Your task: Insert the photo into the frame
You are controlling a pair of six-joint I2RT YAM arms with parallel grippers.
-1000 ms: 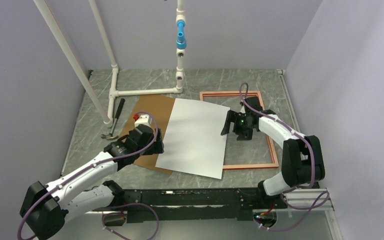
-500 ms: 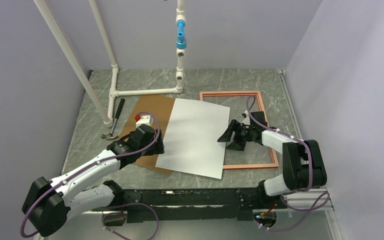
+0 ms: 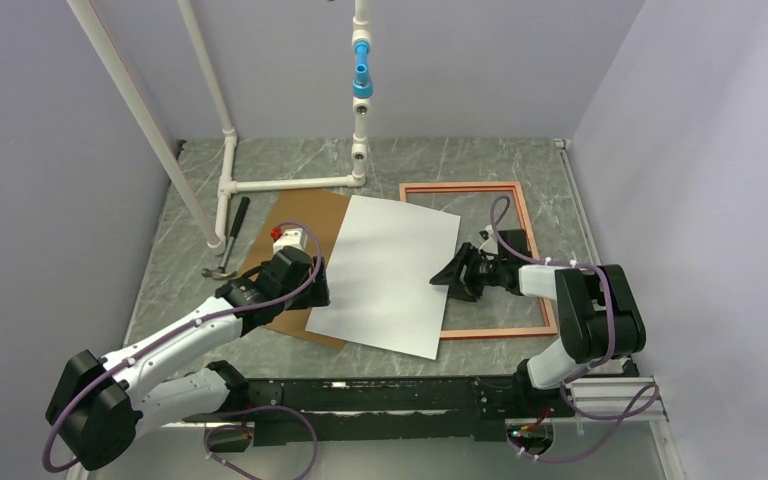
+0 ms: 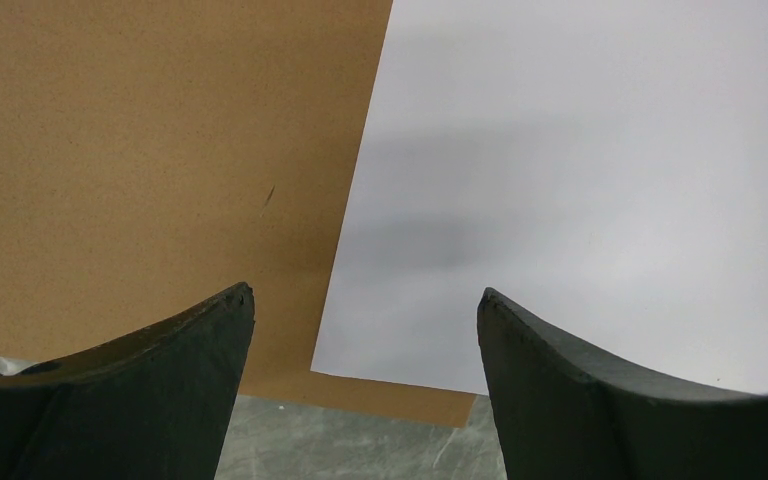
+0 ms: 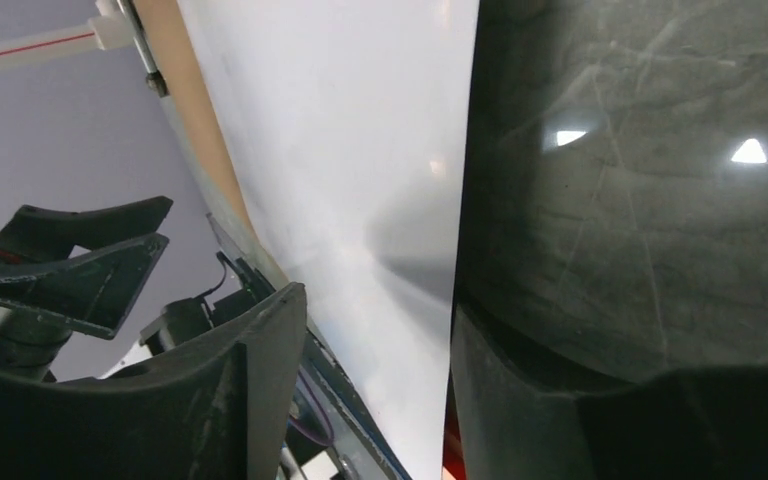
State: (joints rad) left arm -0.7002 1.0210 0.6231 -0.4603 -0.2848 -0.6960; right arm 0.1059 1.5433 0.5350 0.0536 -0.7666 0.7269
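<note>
The photo [image 3: 385, 272] lies white face up, its left part over a brown backing board [image 3: 295, 228] and its right edge over the left rail of the red frame [image 3: 538, 296]. My right gripper [image 3: 450, 279] lies low at that right edge. In the right wrist view the photo [image 5: 360, 150] runs between the fingers of the right gripper [image 5: 378, 300], with a gap still on one side. A sliver of the frame [image 5: 450, 452] shows below. My left gripper [image 3: 315, 292] hovers open over the photo's near left corner [image 4: 360, 350] and the board [image 4: 160, 150]; the left gripper [image 4: 365, 300] holds nothing.
A white pipe stand [image 3: 290, 183] rises at the back left. A hammer [image 3: 232, 235] lies left of the board. Glossy dark marble [image 5: 640, 200] shows inside the frame. Walls close in on both sides.
My right gripper came down and left from inside the frame to the photo's right edge, and its jaws narrowed around that edge. The photo's near right corner shifted slightly left. The left arm barely moved.
</note>
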